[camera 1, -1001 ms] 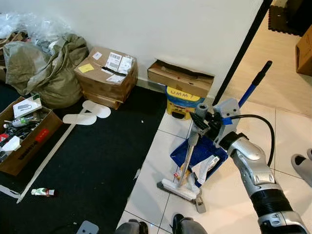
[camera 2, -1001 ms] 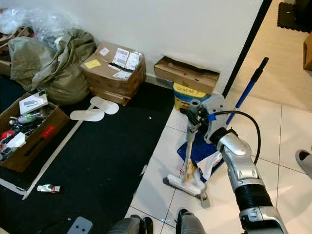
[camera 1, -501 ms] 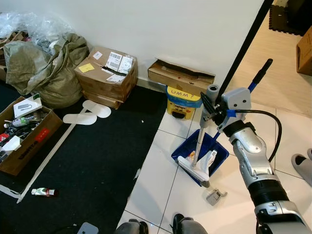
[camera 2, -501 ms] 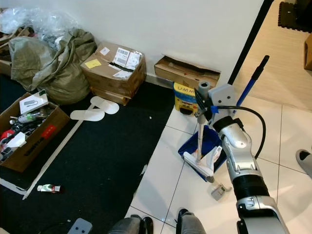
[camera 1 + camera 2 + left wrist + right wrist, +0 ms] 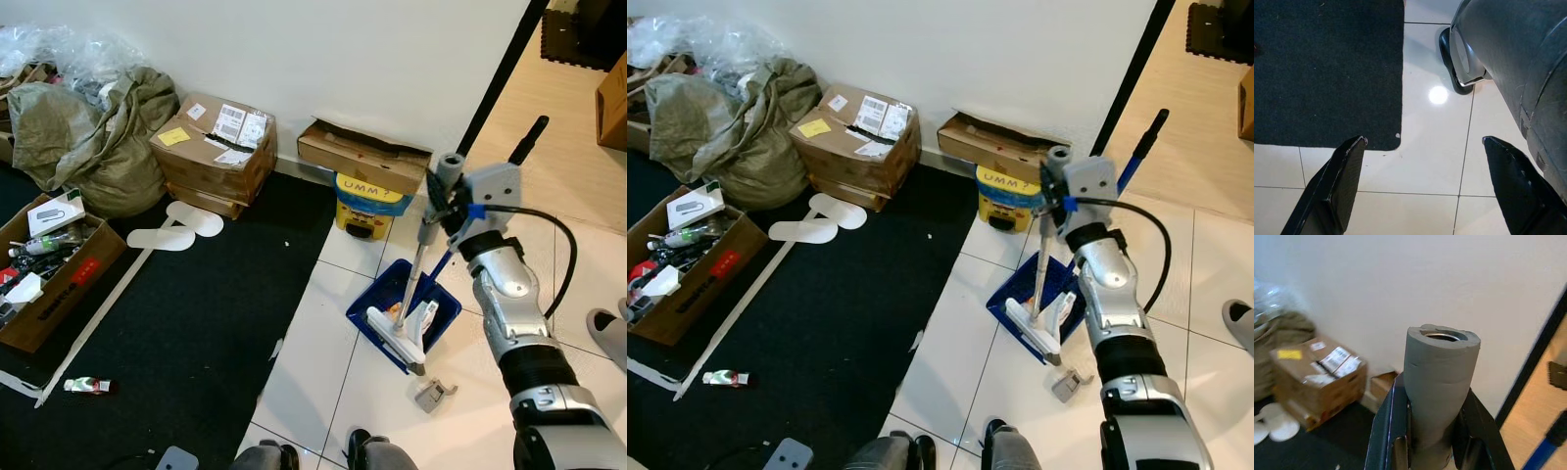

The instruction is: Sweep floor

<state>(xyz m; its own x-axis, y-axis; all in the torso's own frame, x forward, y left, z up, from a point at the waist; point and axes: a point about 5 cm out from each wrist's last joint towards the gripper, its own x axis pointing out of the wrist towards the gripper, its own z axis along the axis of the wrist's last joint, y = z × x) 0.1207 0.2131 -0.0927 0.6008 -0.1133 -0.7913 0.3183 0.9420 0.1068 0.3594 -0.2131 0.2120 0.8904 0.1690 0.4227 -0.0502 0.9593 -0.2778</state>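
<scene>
My right gripper [image 5: 438,201] is shut on the grey foam grip [image 5: 1440,377] of a broom handle [image 5: 421,264], held up in front of the white wall. The broom's white head [image 5: 390,335] rests at the front lip of the blue dustpan [image 5: 392,294] on the white tiles. Paper scraps [image 5: 423,315] lie in the pan. The dustpan's blue pole with a black grip [image 5: 524,142] leans up to the right. A small grey piece [image 5: 431,395] lies on the tile in front of the pan. My left gripper [image 5: 1425,181] hangs open over the tiles beside my leg.
A black carpet [image 5: 176,333] covers the floor to the left, with a small bottle [image 5: 86,386] and white insoles [image 5: 176,227] on it. Cardboard boxes [image 5: 211,147], a yellow tub [image 5: 367,206] and a stuffed sack [image 5: 93,132] line the wall. A slipper [image 5: 607,333] lies at far right.
My right gripper has carried the broom away from me and to the right; its head swept from the tile in front up to the dustpan's lip. The grey piece stayed behind on the tile.
</scene>
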